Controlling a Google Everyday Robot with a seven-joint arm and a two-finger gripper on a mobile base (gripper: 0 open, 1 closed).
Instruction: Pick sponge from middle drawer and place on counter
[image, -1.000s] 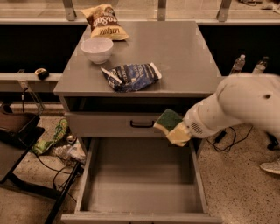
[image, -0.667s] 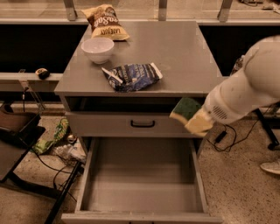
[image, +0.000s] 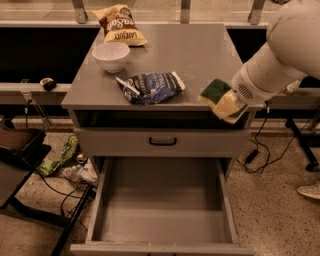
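The sponge (image: 216, 91), dark green face over yellow foam, is held by my gripper (image: 226, 102) at the front right edge of the counter (image: 190, 55), just above its surface. The gripper is shut on the sponge, and the white arm comes in from the upper right. The middle drawer (image: 162, 200) is pulled wide open below, and its grey floor is bare.
A blue foil snack bag (image: 149, 87) lies on the counter's front middle. A white bowl (image: 111, 56) and a brown chip bag (image: 119, 24) sit at the back left. A shut drawer front with a black handle (image: 162, 142) is above the open drawer. Cables and clutter lie on the floor at left.
My gripper has lifted the sponge from in front of the upper drawer front, up and to the right, to the counter's front right edge.
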